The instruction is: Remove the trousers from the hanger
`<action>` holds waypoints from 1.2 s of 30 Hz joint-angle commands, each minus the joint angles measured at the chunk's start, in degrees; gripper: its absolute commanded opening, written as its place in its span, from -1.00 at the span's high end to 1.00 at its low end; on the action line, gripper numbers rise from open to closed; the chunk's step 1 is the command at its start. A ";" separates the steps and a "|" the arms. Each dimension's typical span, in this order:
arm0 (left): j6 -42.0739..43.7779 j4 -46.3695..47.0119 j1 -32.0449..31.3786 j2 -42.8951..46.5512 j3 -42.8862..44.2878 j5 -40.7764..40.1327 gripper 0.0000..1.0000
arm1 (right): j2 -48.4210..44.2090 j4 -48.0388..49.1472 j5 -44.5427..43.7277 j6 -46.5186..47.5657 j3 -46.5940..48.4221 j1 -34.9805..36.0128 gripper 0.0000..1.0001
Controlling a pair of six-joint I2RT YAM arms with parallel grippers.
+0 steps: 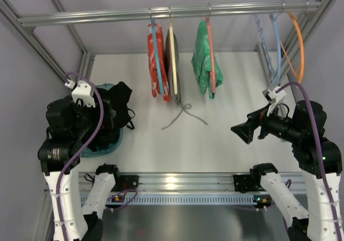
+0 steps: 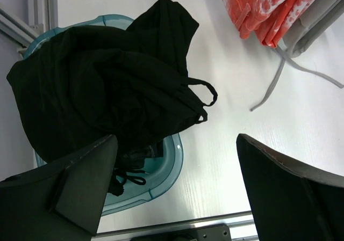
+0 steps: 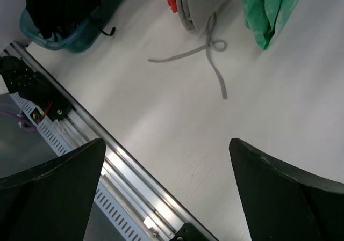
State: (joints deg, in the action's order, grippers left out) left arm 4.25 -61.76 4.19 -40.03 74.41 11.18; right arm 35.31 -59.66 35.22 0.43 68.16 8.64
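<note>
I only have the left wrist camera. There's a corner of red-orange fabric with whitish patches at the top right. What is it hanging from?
Observer: The red-orange trousers with pale patches are draped over a thin light-blue plastic hanger, which is hooked on an aluminium rail.
Operator: What hangs beside them?
Observer: Directly to their right, a grey garment with drawstrings hangs on a cream hanger.
Operator: Where's the right end effector?
Observer: The right end effector is open and empty. It sits above the white table, right of the garments, pointing left.
</note>
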 commanded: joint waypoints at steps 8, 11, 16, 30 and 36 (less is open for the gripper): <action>-3.79 8.66 0.03 -5.05 7.59 16.29 -0.96 | 3.18 3.32 1.08 0.10 2.41 0.85 -0.99; -6.79 12.09 -0.05 -7.95 8.64 26.56 -0.96 | 3.80 3.15 1.08 0.10 2.94 0.94 -0.99; -17.50 25.61 -0.05 -11.73 6.63 35.74 -0.93 | 4.85 2.97 0.55 0.45 3.82 0.85 -0.99; -55.93 75.37 -11.28 -17.44 -9.63 33.57 -0.79 | 7.93 3.76 -0.33 0.36 4.35 0.93 -0.99; -57.51 80.20 -16.93 -21.49 -11.22 27.76 -0.75 | 8.20 3.76 -0.77 0.19 4.52 0.76 -0.99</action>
State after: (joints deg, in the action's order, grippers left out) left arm -49.87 8.01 -12.05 -60.42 64.18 42.87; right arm 43.31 -59.16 34.94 0.40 70.28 8.75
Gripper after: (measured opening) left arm 0.881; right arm 0.993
